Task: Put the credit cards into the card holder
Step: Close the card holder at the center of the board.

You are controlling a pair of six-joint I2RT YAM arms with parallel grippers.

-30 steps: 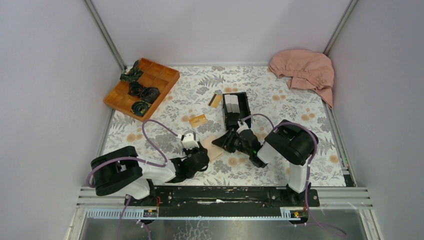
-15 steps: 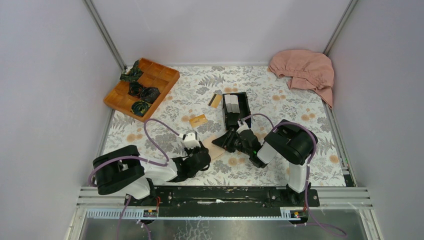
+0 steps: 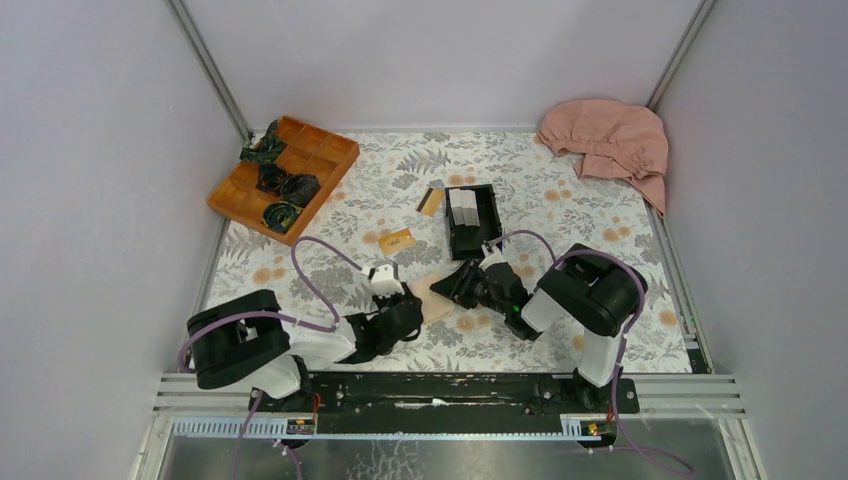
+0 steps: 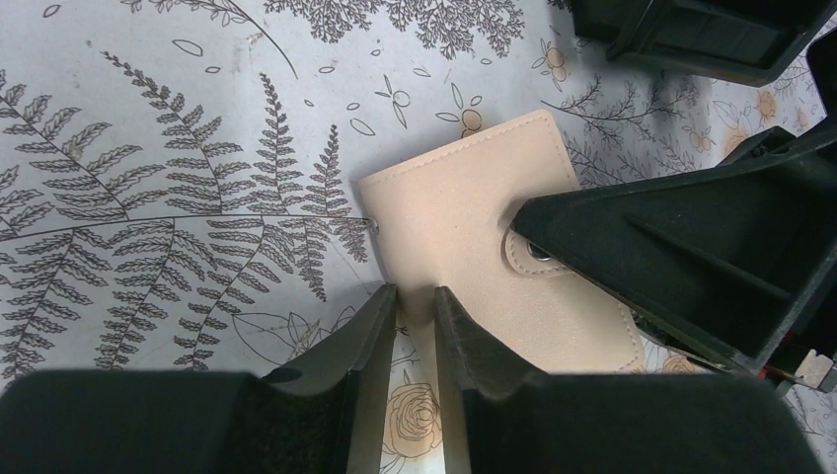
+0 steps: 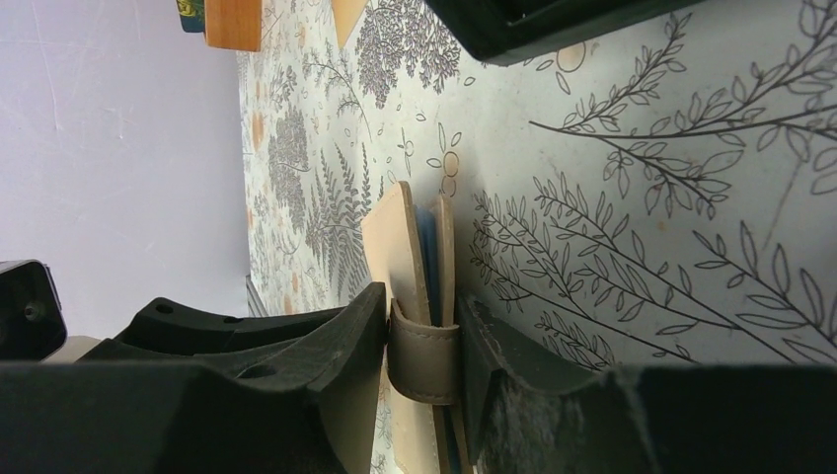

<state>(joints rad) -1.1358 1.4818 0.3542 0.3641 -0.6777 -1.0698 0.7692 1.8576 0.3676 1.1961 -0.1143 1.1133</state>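
Centrally, both arms reach low and inward to the card holder (image 3: 432, 296) on the floral cloth (image 3: 560, 200). The right gripper (image 5: 422, 301) clamps its snap-tab edge. The left gripper (image 4: 410, 294) is nearly closed at its near corner, grip indeterminable. The credit cards (image 3: 397, 240) lie farther back.

Tan card holder (image 4: 464, 227) lies folded; credit cards (image 3: 397, 240) beyond.

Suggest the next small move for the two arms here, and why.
Probably have the right gripper pull the snap tab open while the left gripper, tips at the wallet's edge, steadies it. The card holder lies closed, tab fastened, right fingers clamped across it; an orange credit card and the black-banded card lie loose farther back.
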